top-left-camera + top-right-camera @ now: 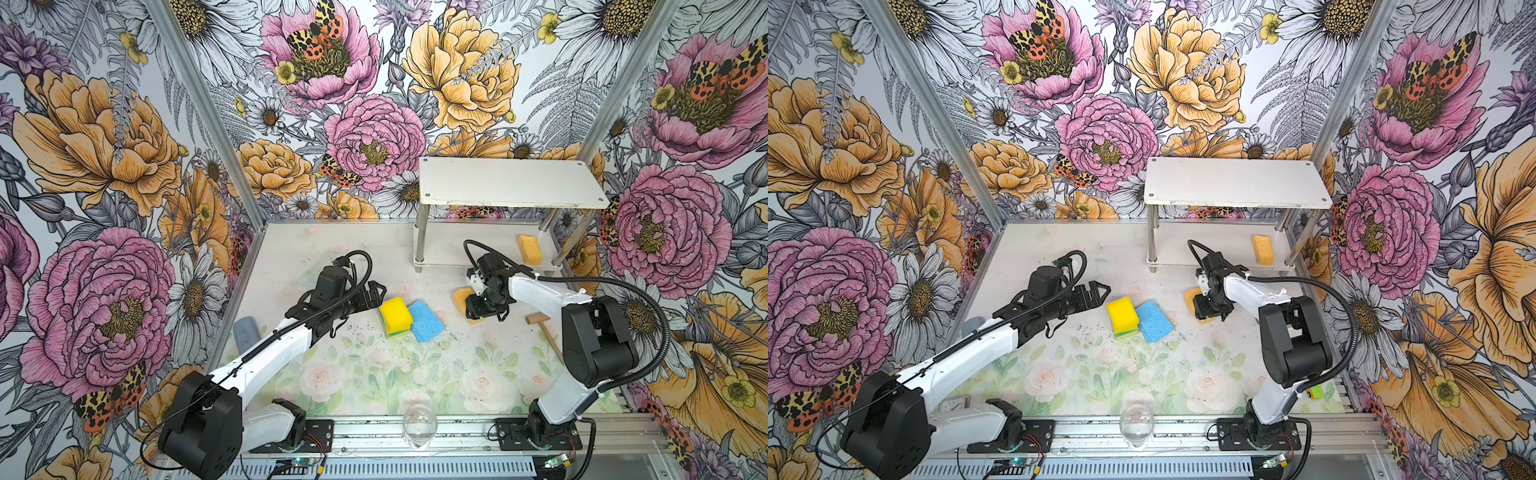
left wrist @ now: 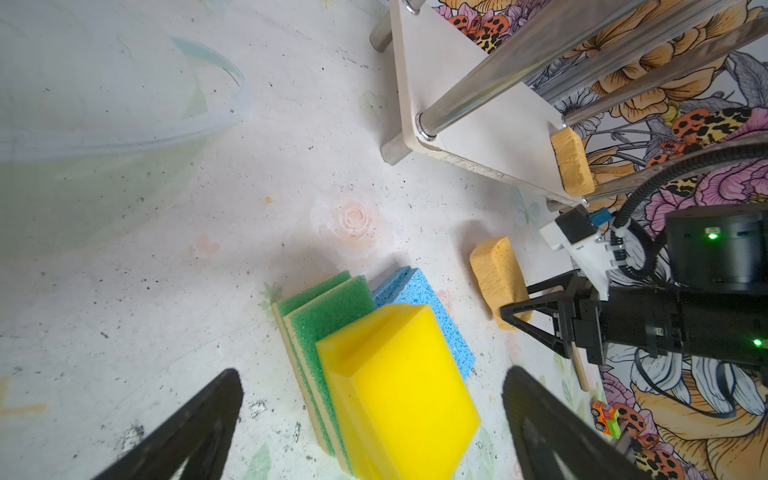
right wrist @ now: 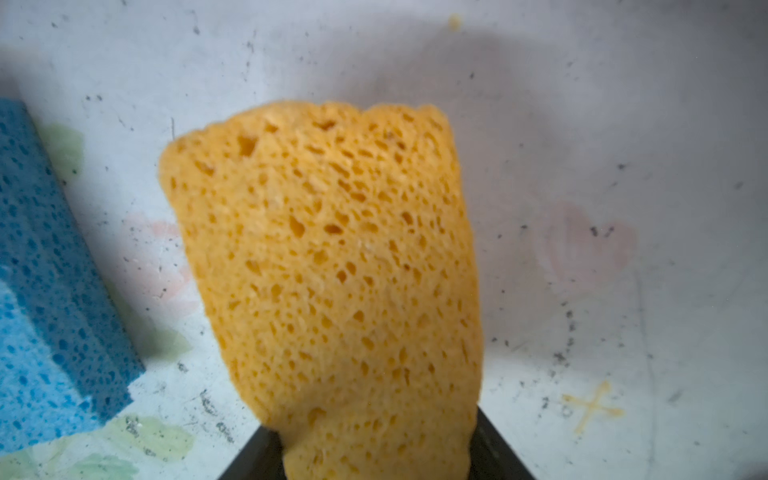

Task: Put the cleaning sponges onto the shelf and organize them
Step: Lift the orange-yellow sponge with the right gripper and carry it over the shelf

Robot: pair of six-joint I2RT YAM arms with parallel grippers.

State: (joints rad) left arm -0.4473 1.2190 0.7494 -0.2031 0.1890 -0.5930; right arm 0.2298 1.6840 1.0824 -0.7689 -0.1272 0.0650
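In both top views the right tool [image 1: 471, 308] is clamped on an orange sponge [image 1: 460, 296] low over the surface [image 1: 374, 374]. The sponge's long axis runs roughly eleven to five. The shelf [image 1: 511, 183] stands near that tool, at about one o'clock from it. A second orange sponge [image 1: 530, 249] sits on the lower board toward its three o'clock end, long axis near twelve to six. The right arm is plainly the nearer one to the shelf. The left tool [image 1: 1097, 291], jaws apart and empty, points toward three o'clock at a yellow sponge [image 1: 1122, 311] just beside it. A blue sponge [image 1: 1154, 321] touches that pile.

The left wrist view shows the yellow sponge just ahead of the spread jaws, lying on two green-topped sponges [image 2: 328, 307].

The right wrist view shows the porous block pinched at one end between the jaws and sticking straight out ahead. I judge the carry goes toward one o'clock, with a slight twist to lay it parallel to its twin.
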